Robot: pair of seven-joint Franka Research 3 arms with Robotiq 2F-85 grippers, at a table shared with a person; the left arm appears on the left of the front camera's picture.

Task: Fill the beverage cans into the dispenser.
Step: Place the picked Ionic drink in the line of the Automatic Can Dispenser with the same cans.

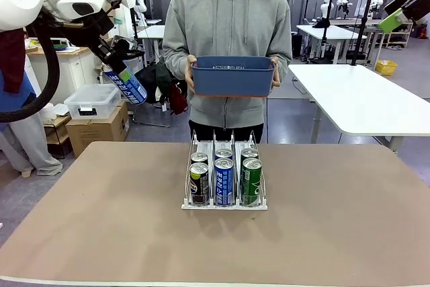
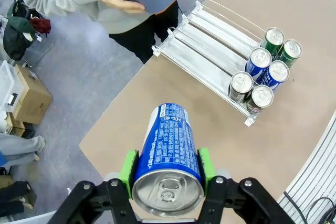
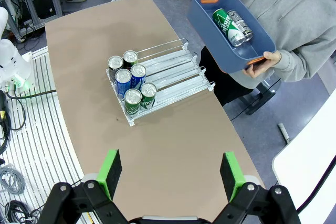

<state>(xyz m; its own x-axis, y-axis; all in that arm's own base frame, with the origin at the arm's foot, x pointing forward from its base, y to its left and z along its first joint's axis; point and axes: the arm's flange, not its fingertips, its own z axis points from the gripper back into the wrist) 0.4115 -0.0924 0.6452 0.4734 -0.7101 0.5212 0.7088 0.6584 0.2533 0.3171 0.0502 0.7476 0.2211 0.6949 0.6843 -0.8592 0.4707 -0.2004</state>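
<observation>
High above the table's far left corner, my left gripper is shut on a blue-and-white beverage can. In the left wrist view the can lies between the green pads, silver top toward the camera. The dispenser stands mid-table with two cans in each lane: dark, blue-and-white and green in front. My right gripper hangs open and holds nothing, high over the table's right side, looking down on the dispenser.
At the far edge a person holds a blue bin at chest height. In it lie a green can and a dark can. Behind the cans, the dispenser's lanes are bare. Another white table stands at the right.
</observation>
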